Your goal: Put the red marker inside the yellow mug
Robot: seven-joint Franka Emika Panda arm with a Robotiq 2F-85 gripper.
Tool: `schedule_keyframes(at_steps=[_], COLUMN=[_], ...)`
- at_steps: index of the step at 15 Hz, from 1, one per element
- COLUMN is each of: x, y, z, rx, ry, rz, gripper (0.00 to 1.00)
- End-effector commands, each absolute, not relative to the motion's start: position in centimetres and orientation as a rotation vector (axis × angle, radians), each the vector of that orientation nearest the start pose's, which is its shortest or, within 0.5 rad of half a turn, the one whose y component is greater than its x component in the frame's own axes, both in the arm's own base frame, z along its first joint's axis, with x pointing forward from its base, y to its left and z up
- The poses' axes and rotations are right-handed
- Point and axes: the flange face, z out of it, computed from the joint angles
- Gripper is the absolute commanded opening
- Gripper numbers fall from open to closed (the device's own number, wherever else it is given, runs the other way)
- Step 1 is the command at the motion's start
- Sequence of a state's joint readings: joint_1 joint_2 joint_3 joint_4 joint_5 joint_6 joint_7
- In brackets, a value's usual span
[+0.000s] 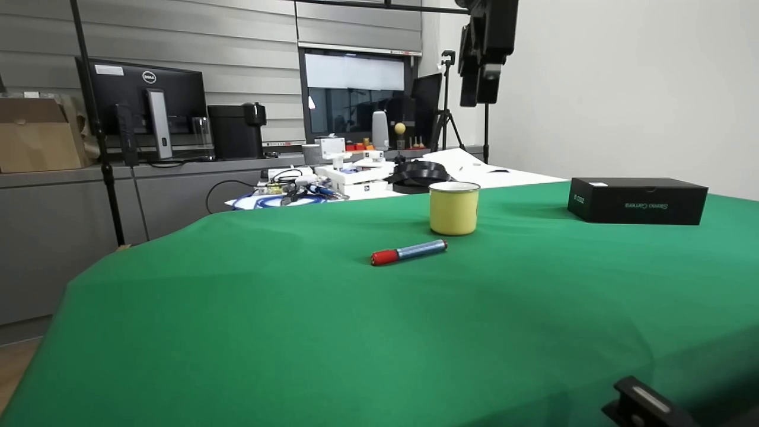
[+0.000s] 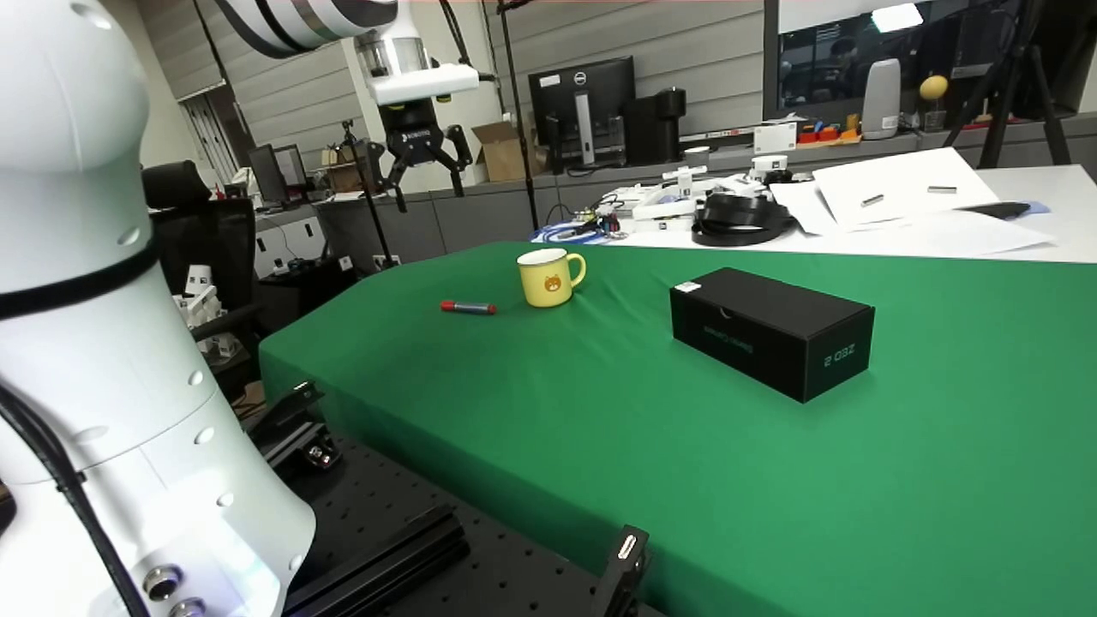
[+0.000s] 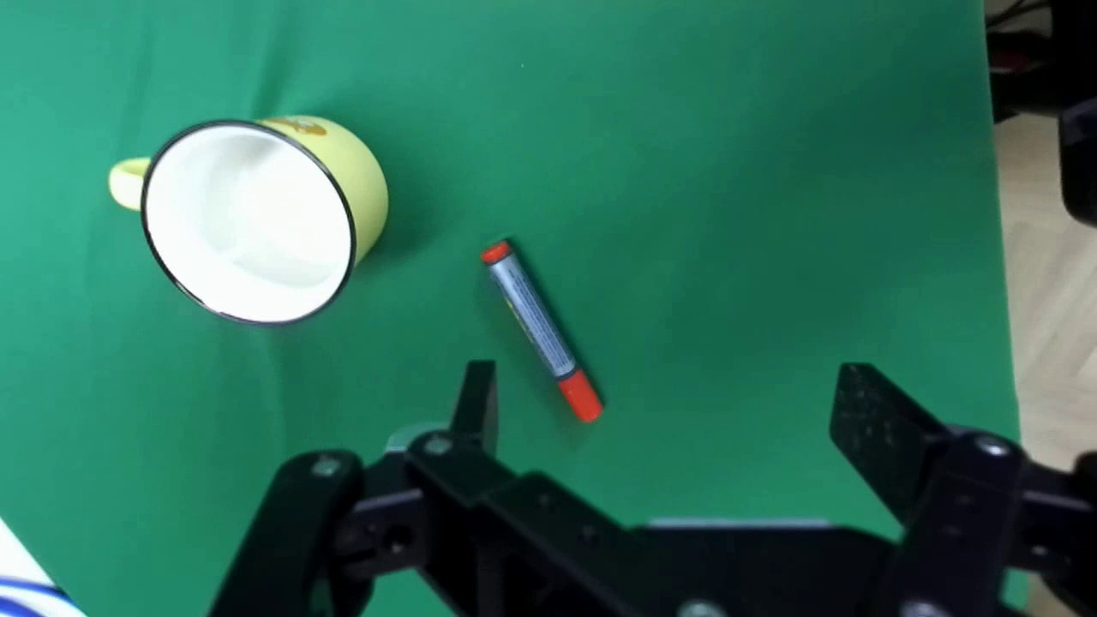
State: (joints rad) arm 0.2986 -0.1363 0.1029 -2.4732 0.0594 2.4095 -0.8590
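Note:
The red marker lies flat on the green cloth, with a red cap, a bluish-grey barrel and a red end. It shows in both exterior views. The yellow mug stands upright beside the marker, apart from it, with a bear print and a handle; its white inside looks empty. The mug is also in both exterior views. My gripper is open and empty, high above the cloth. It also shows in both exterior views. In the wrist view the marker's cap is nearer the left finger.
A flat black box sits on the green cloth, away from the mug; it also shows in an exterior view. A white table with papers, cables and black rolls stands behind. The cloth's edge shows at the wrist view's right.

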Motion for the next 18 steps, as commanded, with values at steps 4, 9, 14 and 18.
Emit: schedule_keyframes(at_steps=[4,9,14,18], x=[43.3,43.3,44.1,45.6], y=[18.5,18.4,19.0,19.8], z=[34.5,34.6,33.5,31.4], rx=[-2.555,-2.556,-2.413,-2.327], ry=[-1.802,-1.801,-2.099,-2.319], rz=[-0.101,-0.104,-0.034,-0.002], gripper=[1.00,1.00,1.00,1.00])
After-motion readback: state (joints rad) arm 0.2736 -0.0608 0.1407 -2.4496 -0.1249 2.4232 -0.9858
